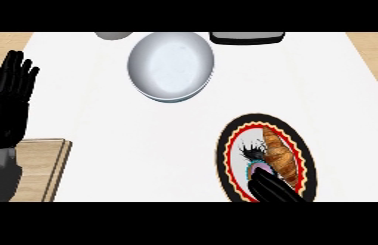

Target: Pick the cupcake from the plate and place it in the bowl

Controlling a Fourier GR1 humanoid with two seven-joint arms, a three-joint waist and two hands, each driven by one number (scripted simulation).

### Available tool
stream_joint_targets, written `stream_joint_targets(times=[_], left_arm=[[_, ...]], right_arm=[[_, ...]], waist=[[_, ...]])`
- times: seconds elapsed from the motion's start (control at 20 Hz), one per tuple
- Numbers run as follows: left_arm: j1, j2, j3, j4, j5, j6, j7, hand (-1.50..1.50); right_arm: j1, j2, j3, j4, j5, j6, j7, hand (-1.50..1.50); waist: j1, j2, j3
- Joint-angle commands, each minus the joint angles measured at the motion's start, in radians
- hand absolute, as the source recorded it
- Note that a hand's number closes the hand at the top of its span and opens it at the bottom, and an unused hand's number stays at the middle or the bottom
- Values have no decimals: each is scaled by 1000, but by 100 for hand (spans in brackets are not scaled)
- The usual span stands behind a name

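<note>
The right hand (275,188) sits at the lower right of the frame, coming up over the near rim of the patterned plate (230,139). Its black fingers lie right at the cupcake (260,168), which peeks out as a small pinkish, pale blob just beyond the fingertips, at the lower middle of the plate. The fingers seem to be touching it or draped over its near side, but whether they have curled round it I cannot tell; the hand hides most of it. The cupcake is on the plate, not lifted.

Just to the right of the cupcake lies a croissant (282,156), long axis running up and down the plate, close beside the hand's path, so any closing of the fingers probably has to stay to the left of it.

Outward now: the bowl (171,65), pale and wide, sits at the upper middle of the frame, well apart from the plate, up and to the left of the hand. That is the line the carry should take, diagonally across the white worktop (103,129).

The left hand (16,91) rests open at the left edge, fingers up, farther from the cupcake. The right is clearly the nearer one.
</note>
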Motion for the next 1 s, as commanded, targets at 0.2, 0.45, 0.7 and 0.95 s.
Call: stream_joint_targets(times=[0.2,0.45,0.7,0.95], left_arm=[[0,-11,9,-7,4,-13,-6,0],[1,-30,-4,-5,-15,-4,-10,0],[5,-15,28,14,0,-39,-24,0],[-56,-49,6,13,-44,-19,10,0]], right_arm=[[44,-304,-198,-206,2,185,299,-150],[-7,-457,-250,-205,-94,365,392,-150],[-46,-566,-347,-240,-222,513,457,-150],[-125,-482,-326,-138,-238,589,502,-150]], waist=[[-1,0,-2],[16,4,-1],[17,4,0],[34,9,2]])
